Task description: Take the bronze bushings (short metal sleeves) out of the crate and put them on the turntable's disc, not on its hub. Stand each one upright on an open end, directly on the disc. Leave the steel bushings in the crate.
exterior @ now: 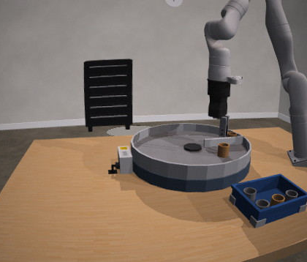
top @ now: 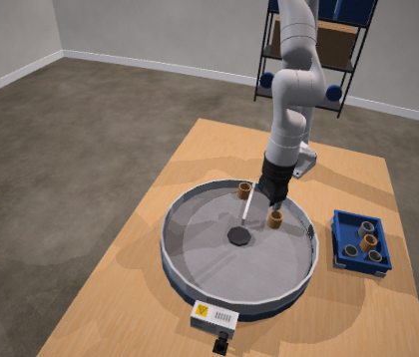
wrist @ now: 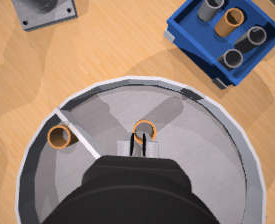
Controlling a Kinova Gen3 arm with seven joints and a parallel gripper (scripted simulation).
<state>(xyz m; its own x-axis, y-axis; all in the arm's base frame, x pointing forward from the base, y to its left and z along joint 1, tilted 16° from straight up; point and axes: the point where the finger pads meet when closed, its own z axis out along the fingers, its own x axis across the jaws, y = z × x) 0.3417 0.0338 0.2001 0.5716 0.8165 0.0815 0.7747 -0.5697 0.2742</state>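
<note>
The grey turntable disc (top: 238, 244) has a dark hub (top: 238, 235) at its middle. Two bronze bushings stand upright on the disc: one (top: 275, 219) right of the hub and one (top: 244, 190) near the far rim. My gripper (top: 277, 204) hangs just above the nearer one (exterior: 223, 150), fingers slightly apart and holding nothing. In the wrist view the fingertips sit over that bushing's rim (wrist: 144, 131). The blue crate (top: 358, 248) holds one bronze bushing (top: 368, 242) and three steel ones (top: 350, 250).
A thin white bar (top: 246, 206) runs from the hub toward the far rim, between the two bushings. The disc has a raised wall (exterior: 191, 165). A white control box (top: 214, 315) sits at the front. The arm's base (exterior: 304, 158) stands behind the crate.
</note>
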